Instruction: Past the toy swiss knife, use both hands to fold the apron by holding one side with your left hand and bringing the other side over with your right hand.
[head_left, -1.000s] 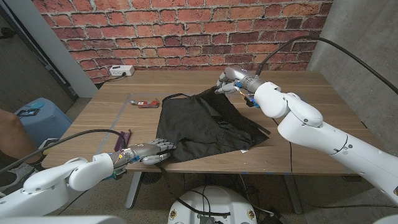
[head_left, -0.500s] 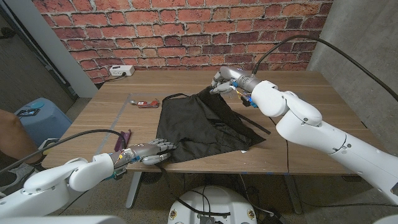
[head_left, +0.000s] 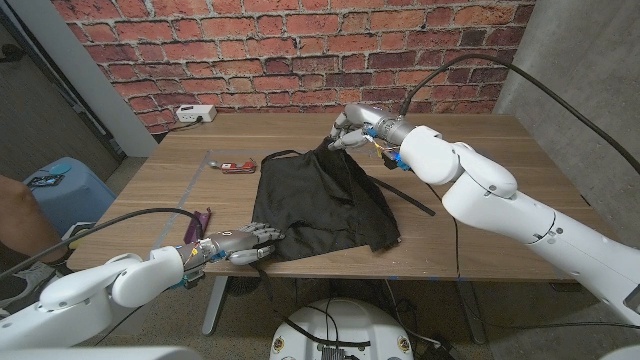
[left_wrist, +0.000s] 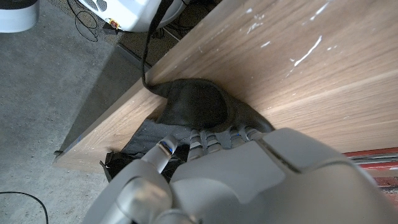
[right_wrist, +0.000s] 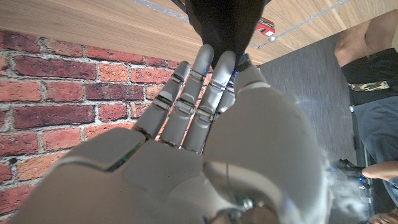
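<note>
Across the middle of the worktop (head_left: 480, 150) lies my black apron (head_left: 320, 205), partly doubled over, with the toy swiss knife (head_left: 236, 166) just beyond its far left corner. My right hand (head_left: 352, 128) pinches the apron's far edge between its fingers (right_wrist: 214, 81), lifted above the wood. My left hand (head_left: 238, 245) presses on the apron's near left corner at the worktop's front edge, fingers (left_wrist: 205, 138) close together on the cloth. A white power strip (head_left: 196, 113) sits well beyond the knife.
</note>
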